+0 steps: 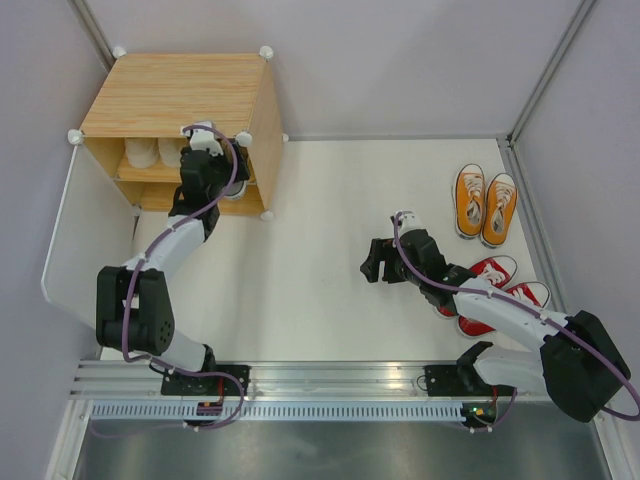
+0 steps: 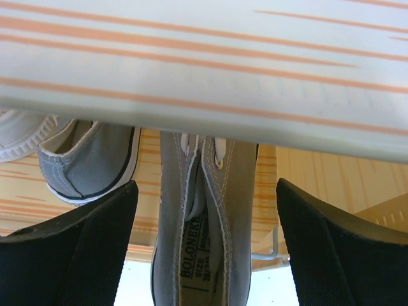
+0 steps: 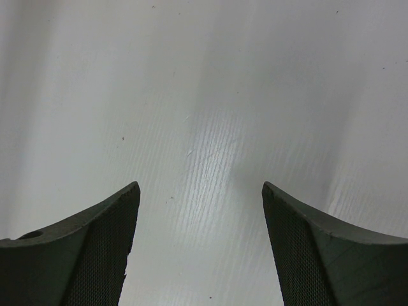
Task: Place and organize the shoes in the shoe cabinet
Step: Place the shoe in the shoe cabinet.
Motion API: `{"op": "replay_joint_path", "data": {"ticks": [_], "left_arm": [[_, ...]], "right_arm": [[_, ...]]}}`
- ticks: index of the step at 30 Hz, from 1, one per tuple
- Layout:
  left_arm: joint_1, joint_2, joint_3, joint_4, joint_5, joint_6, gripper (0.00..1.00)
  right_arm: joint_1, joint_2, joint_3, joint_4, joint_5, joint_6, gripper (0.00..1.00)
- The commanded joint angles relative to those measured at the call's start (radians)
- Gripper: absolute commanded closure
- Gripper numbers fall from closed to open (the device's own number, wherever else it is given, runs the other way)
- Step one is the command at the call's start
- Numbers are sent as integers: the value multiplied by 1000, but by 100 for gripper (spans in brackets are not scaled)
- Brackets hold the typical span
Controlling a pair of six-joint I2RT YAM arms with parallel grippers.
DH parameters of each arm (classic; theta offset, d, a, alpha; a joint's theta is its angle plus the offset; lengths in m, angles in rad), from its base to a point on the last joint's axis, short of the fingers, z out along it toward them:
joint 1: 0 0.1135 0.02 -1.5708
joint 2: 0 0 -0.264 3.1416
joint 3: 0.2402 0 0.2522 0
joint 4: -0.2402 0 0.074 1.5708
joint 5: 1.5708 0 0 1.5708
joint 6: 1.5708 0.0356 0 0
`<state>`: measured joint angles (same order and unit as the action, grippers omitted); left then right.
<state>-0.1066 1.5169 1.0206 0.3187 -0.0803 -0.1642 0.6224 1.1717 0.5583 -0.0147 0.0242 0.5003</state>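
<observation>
Looking through the left wrist camera, I see the left end effector spread wide around a grey sneaker, a gap showing on both sides, so it grips nothing. The sneaker lies toe-in on a wooden board inside the shoe cabinet, its heel toward me. Its grey mate sits just to the left, angled a little, and a cream shoe lies further left. I cannot tell which level this is.

I judge this step to be seating the second grey sneaker. To do it well I would draw the arm straight back toward the near side, fingers wide, so neither pad catches the heel collar, then nudge the heel if the pair looks uneven.

The right end effector hangs open over bare bench. The red pair and the orange pair wait at the right.
</observation>
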Motion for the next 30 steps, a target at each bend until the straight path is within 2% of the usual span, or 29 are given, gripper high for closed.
{"op": "replay_joint_path", "data": {"ticks": [1, 9, 16, 24, 30], "left_arm": [[7, -15, -23, 3, -32, -72, 9], [7, -141, -89, 89, -9, -120, 7], [7, -187, -108, 134, 19, -104, 7], [7, -276, -181, 118, 40, -90, 7], [5, -426, -358, 157, 65, -121, 20]], "right_arm": [[-3, -1, 34, 30, 16, -14, 19], [-3, -15, 28, 30, 16, -16, 19], [-1, -23, 26, 32, 16, -17, 19], [-3, -26, 25, 35, 6, -13, 19], [-1, -26, 22, 39, 0, -12, 19]]}}
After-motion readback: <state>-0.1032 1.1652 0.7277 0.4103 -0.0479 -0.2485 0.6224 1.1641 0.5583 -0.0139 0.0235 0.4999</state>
